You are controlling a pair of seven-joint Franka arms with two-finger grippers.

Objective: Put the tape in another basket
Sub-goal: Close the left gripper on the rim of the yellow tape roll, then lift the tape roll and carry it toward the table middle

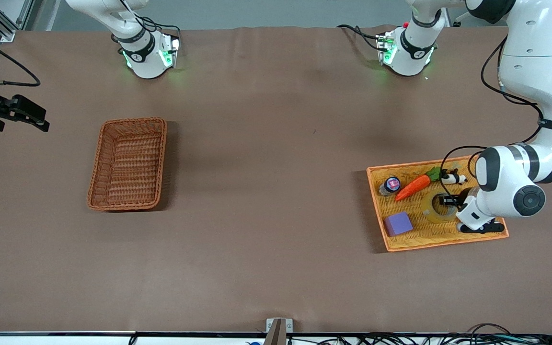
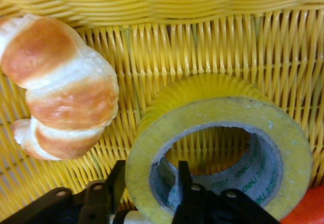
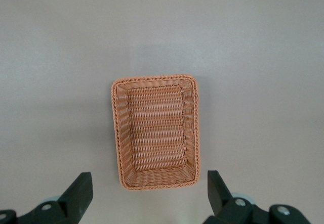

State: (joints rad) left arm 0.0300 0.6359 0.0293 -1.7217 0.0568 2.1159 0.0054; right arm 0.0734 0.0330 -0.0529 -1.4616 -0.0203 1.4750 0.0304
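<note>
Left gripper (image 1: 450,200) is down in the yellow tray (image 1: 443,242) at the left arm's end of the table, its fingers about half open and closing on the wall of the tape (image 1: 436,207), one finger outside the roll and one inside the hole. The tape lies flat on the tray's weave, not yet lifted, with a croissant (image 2: 61,82) just beside it and a toy carrot (image 1: 412,188) touching or nearly touching its rim.

The hold will take only one spot of the ring, so on lifting the roll may swing, tilt or slip from the fingers. It may also drag the carrot or nudge the croissant as it comes up. The carry to the basket (image 1: 95,167) is long, since the basket lies well apart toward the right arm's end, and a loose pinch could drop the tape on the way.

Right gripper (image 1: 36,120) waits with its fingers spread wide, high over the table near the basket.

A purple block (image 1: 397,223), a small jar (image 1: 391,185) and a panda toy (image 1: 453,178) share the tray. The brown table cover (image 1: 276,191) is smooth and matte, and cables run along its near edge
</note>
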